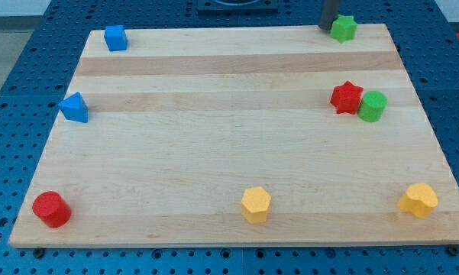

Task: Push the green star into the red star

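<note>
Pale wood board [229, 176] on blue perforated bench [15, 69]; my tip [326, 27] touching green star [343, 28]; no claw.

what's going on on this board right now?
An xArm6 with a rod is pushing blocks on a wooden board. My tip sits at the view's top right, against the left side of the green star at the board's top edge. The red star lies lower on the right, touching a green cylinder. The green star is still well apart from the red star.
</note>
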